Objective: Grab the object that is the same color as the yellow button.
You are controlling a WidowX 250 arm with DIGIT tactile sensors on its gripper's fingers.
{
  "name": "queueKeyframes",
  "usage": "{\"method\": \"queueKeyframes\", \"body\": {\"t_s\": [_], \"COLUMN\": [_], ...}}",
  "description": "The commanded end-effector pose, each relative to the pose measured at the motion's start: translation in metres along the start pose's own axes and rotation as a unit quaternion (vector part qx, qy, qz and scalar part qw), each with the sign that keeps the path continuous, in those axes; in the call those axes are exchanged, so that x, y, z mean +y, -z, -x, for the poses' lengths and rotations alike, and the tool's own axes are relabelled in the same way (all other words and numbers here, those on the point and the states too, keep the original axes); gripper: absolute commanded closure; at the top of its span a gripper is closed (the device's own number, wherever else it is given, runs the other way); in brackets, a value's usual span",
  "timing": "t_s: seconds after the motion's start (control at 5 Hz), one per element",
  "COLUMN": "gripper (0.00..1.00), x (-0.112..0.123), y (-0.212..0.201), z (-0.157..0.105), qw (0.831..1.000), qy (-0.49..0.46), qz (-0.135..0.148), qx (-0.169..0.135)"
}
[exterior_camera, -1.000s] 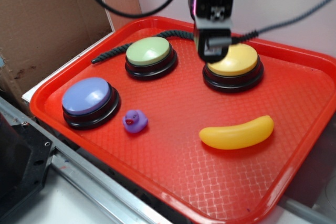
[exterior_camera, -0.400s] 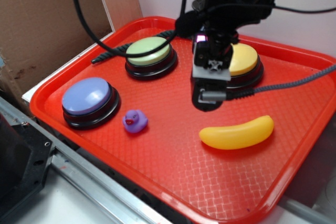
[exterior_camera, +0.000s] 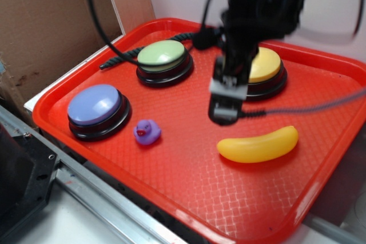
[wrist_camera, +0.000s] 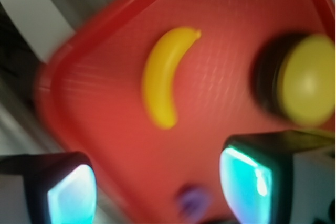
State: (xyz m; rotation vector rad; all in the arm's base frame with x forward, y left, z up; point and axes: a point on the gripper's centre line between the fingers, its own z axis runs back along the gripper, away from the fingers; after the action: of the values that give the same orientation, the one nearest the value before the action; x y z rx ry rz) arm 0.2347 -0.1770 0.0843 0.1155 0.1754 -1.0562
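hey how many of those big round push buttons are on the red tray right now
3. The blue-purple button sits at the tray's left edge, the green button at the back near the rope, and the yellow button at the back right, partly hidden behind the gripper. None seems fully hidden.

Even, diffuse room light; no hard shadows. Tray (exterior_camera: 171, 187) shows soft sheen at its near rim. Exterior view: arm and gripper (exterior_camera: 226, 112) motion-blurred, static items sharp. Wrist view: smeared throughout, banana (wrist_camera: 163, 77) soft-edged, yellow button (wrist_camera: 307, 80) hazy, fingers (wrist_camera: 71, 192) glowing cyan, defocused.
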Motion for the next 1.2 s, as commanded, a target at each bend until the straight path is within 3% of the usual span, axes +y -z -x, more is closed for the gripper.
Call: {"method": "queueKeyframes", "body": {"t_s": [0.0, 0.2, 0.4, 0.8, 1.0], "gripper": [0.00, 0.00, 0.00, 0.00, 0.00], "x": [-0.010, -0.021, -0.031, -0.028, -0.027], "y": [0.041, 0.043, 0.013, 0.058, 0.067], "z": [-0.021, -0.028, -0.030, -0.036, -0.035], "qw": [0.997, 0.996, 0.998, 0.997, 0.995], "qy": [0.042, 0.052, 0.048, 0.030, 0.026], "qz": [0.060, 0.065, 0.031, 0.051, 0.063], "qx": [0.022, 0.021, -0.021, 0.056, 0.067]}}
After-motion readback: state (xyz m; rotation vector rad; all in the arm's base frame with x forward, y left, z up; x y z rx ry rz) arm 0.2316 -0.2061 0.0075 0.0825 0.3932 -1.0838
